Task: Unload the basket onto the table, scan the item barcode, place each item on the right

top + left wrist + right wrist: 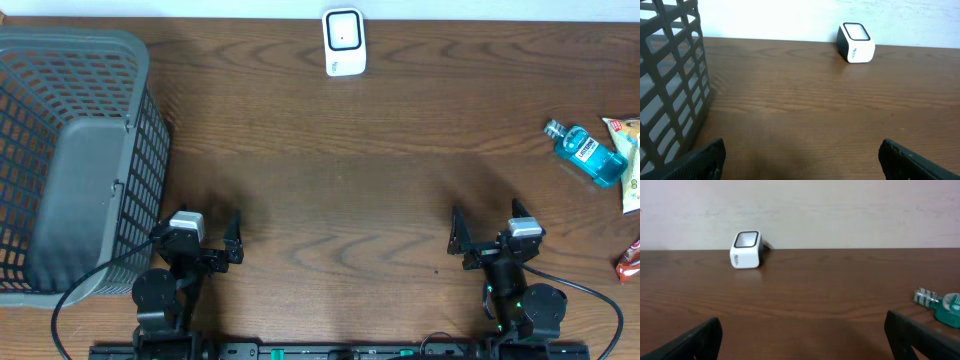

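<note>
- Overhead: the left gripper (196,238) and right gripper (497,240) sit at the near edge, jaws apart, holding nothing; the scanner (344,42) stands at the far edge; the blue bottle (585,153) lies far right beside packets (630,165); a basket (70,150) stands left.
- Left wrist: jaws wide apart; scanner ahead to the right; basket at left.
- Right wrist: jaws wide apart; scanner ahead left; bottle at right.

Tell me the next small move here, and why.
Probably keep the right gripper still and shift the left gripper slightly to the left. Its jaws stand open and empty, the basket lies on that arm's side of the table, and nothing is at the scanner yet.
</note>
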`<state>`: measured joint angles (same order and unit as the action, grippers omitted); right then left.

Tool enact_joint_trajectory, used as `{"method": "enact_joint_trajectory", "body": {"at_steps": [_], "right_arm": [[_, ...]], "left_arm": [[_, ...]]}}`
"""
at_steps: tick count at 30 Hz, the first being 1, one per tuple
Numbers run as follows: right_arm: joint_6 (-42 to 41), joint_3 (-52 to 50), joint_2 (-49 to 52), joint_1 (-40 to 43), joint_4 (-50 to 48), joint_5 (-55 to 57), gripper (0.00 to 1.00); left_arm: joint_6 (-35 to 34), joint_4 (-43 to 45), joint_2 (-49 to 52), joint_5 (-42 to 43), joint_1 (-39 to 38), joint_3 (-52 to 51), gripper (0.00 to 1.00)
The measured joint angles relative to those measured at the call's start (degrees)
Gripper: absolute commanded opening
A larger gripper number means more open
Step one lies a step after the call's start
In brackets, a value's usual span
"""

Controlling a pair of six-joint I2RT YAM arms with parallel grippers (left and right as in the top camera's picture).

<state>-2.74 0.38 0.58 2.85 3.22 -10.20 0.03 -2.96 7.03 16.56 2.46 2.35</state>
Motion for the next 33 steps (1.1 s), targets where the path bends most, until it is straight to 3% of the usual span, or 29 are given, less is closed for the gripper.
{"method": "enact_joint_trajectory", "body": {"at_steps": [27, 33], "right_arm": [[0.00, 0.00, 0.00, 0.00, 0.00, 0.04, 0.99], [0.00, 0.00, 0.00, 0.00, 0.00, 0.17, 0.99]], "left_arm": [[0.00, 0.02, -0.92, -0.52, 0.00, 0.00, 0.98], [-3.43, 0.35, -4.63, -5.90, 0.00, -0.35, 0.98]]}}
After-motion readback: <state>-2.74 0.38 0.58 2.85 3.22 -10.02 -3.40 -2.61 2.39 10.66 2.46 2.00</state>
